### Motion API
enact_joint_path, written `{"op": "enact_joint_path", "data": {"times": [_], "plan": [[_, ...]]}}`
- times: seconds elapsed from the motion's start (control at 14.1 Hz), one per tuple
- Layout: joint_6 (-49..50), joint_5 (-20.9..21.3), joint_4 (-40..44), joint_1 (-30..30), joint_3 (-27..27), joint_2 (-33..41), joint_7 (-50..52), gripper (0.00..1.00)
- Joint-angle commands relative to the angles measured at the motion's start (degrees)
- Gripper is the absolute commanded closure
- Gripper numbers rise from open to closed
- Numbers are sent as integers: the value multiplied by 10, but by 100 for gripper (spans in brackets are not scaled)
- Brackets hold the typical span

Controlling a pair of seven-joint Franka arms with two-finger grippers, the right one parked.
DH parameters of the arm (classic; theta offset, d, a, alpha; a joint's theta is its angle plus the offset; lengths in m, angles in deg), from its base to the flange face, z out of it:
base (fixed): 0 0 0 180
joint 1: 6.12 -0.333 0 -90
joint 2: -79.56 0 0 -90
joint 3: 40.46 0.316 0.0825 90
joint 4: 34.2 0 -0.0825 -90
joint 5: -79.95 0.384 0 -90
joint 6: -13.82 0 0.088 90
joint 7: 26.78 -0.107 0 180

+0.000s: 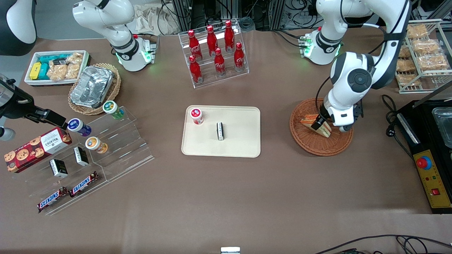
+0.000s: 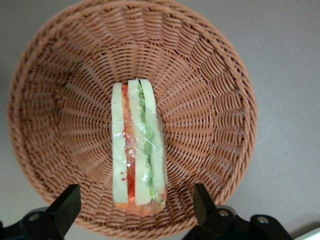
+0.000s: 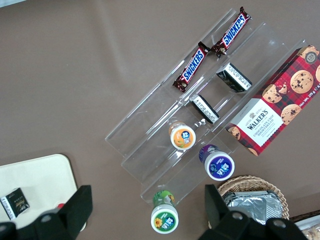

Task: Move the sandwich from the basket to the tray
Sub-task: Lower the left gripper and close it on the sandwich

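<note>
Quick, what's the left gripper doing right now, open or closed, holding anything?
Left gripper: open, holding nothing, poised over the sandwich in the basket, one finger on each side of it.

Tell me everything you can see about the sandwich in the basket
The sandwich is a wedge of pale bread slices with red, orange and green filling, wrapped in clear film. It lies in the reddish-brown woven basket, touching its floor. The gripper hangs over it, fingers open and spread on either side, not touching.
</note>
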Motion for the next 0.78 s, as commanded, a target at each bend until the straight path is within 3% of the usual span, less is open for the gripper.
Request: {"op": "enact_joint_path", "data": {"times": [0.0, 0.14, 0.21, 0.35, 0.5, 0.71], "plan": [[-61, 2, -35, 8, 0, -8, 20, 0], [-62, 8, -35, 8, 1, -15, 21, 1], [-62, 9, -34, 8, 1, -18, 21, 6], [-63, 9, -32, 11, 1, -20, 21, 41], [-63, 13, -30, 13, 1, -26, 21, 58], [-62, 21, -28, 17, 2, -25, 24, 94]]}}
